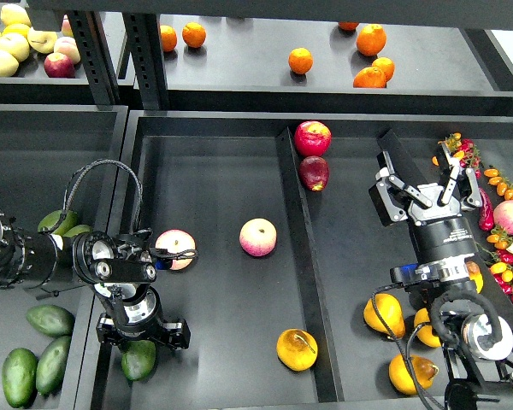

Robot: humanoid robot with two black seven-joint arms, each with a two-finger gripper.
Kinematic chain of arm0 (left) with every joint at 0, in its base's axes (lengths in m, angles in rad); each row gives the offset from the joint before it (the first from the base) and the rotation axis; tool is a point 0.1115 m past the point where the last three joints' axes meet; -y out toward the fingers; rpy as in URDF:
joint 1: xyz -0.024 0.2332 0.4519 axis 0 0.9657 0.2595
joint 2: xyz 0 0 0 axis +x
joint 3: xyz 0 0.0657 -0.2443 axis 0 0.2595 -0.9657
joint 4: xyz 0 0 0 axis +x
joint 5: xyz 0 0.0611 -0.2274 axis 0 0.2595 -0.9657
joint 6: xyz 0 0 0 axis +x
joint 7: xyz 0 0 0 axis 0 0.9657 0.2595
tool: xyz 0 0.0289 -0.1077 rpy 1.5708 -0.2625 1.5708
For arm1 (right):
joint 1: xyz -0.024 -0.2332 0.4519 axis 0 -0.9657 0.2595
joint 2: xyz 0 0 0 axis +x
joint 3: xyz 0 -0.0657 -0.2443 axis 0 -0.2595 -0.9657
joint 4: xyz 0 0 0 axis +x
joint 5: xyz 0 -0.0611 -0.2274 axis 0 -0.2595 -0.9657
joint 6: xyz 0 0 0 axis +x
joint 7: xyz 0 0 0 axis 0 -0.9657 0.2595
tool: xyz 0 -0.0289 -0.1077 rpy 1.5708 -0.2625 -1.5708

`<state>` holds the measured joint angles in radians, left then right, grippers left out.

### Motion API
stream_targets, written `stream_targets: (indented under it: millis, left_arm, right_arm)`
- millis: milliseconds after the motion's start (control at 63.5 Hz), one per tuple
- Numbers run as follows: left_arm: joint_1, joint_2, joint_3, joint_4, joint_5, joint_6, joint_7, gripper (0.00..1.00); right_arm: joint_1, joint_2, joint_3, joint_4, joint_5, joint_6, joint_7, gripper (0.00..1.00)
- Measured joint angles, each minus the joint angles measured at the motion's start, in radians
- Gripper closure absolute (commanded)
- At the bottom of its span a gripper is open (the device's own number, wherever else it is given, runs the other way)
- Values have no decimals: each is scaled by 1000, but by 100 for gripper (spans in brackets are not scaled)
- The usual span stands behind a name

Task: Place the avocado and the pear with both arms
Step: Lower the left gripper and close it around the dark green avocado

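My left gripper [144,339] points down at the front left of the middle tray [214,376]. Its fingers are spread wide. A dark green avocado [138,362] lies on the tray floor just below and between them, and I see no grip on it. A yellow-orange pear [297,348] lies at the tray's front right. My right gripper [419,175] is open and empty above the right tray [350,256], well behind several more pears [383,314]. More avocados [50,320] lie in the left bin.
Two pink peaches [258,237] lie mid-tray, one [176,248] beside my left wrist. Two red apples [313,138] sit by the divider. Oranges [300,60] and yellow-green apples [13,43] are on the back shelf. Small peppers and fruit [500,256] crowd the far right.
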<state>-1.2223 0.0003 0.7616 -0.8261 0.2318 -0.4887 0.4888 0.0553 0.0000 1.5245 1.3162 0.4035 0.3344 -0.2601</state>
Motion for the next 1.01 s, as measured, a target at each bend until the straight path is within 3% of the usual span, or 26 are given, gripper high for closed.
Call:
stream_targets:
  millis: [252, 551, 1007]
  left_arm:
    - [10, 0, 7, 6, 0, 0, 0, 2]
    - [26, 0, 7, 14, -8, 0, 0, 11]
    - [18, 0, 0, 15, -57, 0, 0, 44]
  right_arm:
    - [0, 0, 0, 0, 1, 0, 0, 0]
    - [0, 0, 0, 0, 1, 0, 0, 0]
    - [0, 0, 0, 0, 2, 0, -1, 0]
